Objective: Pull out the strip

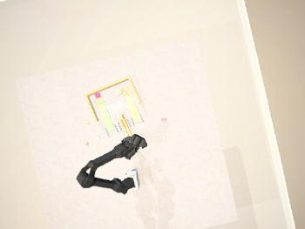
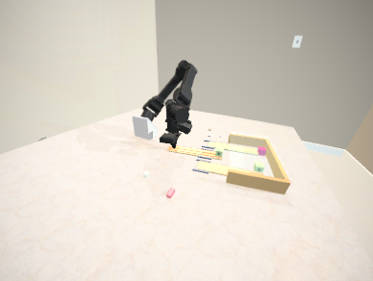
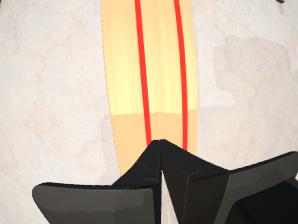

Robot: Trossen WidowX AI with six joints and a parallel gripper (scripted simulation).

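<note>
My gripper point(image 2: 174, 145) point(image 3: 158, 145) is shut, its fingertips together low over the near end of the middle strip. This orange-yellow strip with red stripes point(image 1: 125, 126) point(image 2: 191, 152) point(image 3: 162, 60) extends out from the tray toward the arm. A green cube point(image 1: 120, 117) point(image 2: 219, 153) is at its far end. A magenta cube point(image 1: 97, 95) point(image 2: 261, 151) is at the far end of the green-dotted strip point(image 1: 104, 114) point(image 2: 236, 147). Another green cube point(image 1: 119, 93) point(image 2: 259, 166) is by the far end of the yellow strip point(image 1: 133, 111) point(image 2: 214, 168). Labels are too small to read.
A wooden three-sided frame point(image 1: 108, 86) point(image 2: 257, 182) surrounds the far ends of the outer strips. Dark guide rails point(image 2: 200, 171) flank the strips. A pink block point(image 1: 164, 120) point(image 2: 170, 192) and a small whitish piece point(image 1: 164, 137) point(image 2: 146, 174) lie to the right. Small bits lie left of the strips.
</note>
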